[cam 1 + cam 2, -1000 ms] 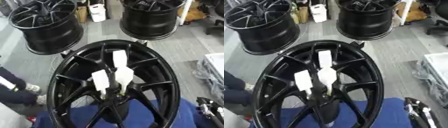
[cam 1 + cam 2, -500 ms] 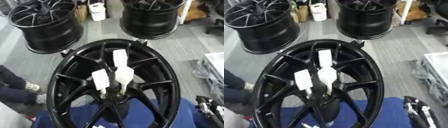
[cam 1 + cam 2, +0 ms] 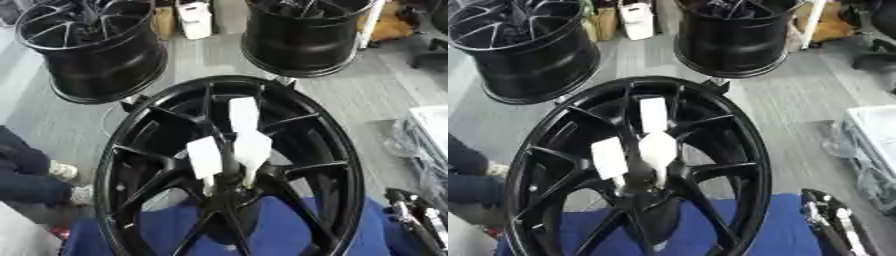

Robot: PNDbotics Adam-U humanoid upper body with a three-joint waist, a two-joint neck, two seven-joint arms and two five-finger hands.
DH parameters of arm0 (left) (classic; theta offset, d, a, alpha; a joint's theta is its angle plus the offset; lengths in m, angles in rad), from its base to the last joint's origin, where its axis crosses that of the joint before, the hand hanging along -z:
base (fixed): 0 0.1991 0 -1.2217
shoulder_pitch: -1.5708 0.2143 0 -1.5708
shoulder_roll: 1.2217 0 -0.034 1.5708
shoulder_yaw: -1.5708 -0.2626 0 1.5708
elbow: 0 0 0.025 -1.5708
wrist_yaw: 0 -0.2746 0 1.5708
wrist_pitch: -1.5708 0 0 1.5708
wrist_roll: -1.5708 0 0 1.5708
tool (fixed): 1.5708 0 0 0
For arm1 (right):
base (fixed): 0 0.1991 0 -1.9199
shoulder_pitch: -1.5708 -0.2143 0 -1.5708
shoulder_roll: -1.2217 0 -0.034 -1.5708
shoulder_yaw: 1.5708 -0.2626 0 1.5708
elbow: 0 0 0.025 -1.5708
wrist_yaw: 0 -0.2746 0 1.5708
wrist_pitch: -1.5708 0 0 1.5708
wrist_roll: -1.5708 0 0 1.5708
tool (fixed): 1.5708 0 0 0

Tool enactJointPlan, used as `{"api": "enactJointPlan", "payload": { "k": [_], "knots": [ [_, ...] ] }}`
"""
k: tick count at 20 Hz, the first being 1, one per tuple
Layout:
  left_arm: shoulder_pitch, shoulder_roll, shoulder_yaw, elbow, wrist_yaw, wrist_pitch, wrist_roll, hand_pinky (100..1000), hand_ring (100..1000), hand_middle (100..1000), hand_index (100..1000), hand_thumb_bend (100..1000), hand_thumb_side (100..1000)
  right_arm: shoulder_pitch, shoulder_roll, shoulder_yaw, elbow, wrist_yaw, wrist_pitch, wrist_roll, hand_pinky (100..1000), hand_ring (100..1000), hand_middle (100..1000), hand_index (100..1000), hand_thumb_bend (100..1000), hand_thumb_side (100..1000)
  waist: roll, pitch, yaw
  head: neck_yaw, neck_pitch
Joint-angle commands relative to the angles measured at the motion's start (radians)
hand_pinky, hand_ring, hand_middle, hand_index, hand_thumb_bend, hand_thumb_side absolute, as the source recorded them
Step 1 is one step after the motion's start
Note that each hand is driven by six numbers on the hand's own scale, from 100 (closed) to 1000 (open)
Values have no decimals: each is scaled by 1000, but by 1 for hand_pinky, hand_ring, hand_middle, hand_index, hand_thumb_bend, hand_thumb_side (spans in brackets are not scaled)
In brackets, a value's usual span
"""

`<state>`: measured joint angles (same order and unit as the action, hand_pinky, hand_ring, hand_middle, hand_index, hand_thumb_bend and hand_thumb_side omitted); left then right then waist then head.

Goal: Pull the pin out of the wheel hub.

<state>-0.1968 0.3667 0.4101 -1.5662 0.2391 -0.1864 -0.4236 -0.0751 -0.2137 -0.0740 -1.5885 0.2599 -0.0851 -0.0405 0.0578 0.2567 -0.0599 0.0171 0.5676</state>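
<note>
Grey floor fills the background, and on it you see two more black wheels standing behind, one at the far left [image 3: 92,47] and one at the far right [image 3: 306,32], both with glossy dark barrels. In front of you the large black wheel hub [image 3: 227,170] lies flat, face up, with thin smooth spokes running from the rim to the centre. It rests on a blue cloth [image 3: 289,235] with a soft matte surface. At the centre of the hub you find three white flat pieces [image 3: 238,145]; they are shaped like paddles, two low ones side by side and one higher behind them, and they stick out from the dark centre; which of them is the pin I cannot tell. Your right hand [image 3: 833,225] shows only at the lower right corner, black with silver parts, well apart from the white pieces and touching nothing; whether its fingers are apart or together I cannot tell. Your left hand is not visible.
</note>
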Motion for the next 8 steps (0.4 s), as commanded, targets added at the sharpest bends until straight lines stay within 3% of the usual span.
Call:
{"api": "enactJointPlan", "payload": {
  "k": [1, 4, 8],
  "knots": [
    [4, -88, 57, -106, 8, 78, 24, 675, 699, 591, 759, 406, 703, -5, -3, -9, -24, -5, 0, -7, 634, 657, 728, 787, 100, 815, -6, -7, 5, -7, -20],
    [11, -183, 92, -166, 2, 150, 57, 668, 686, 578, 746, 406, 708, -6, 0, -10, -23, -4, 1, -8, 635, 657, 728, 787, 100, 822, -13, -6, 9, -6, -21],
    [25, -233, 101, -206, -3, 207, 86, 660, 665, 560, 732, 400, 721, -8, 1, -8, -23, -4, 2, -8, 634, 657, 728, 787, 100, 819, -16, -6, 11, -2, -19]
  ]
}}
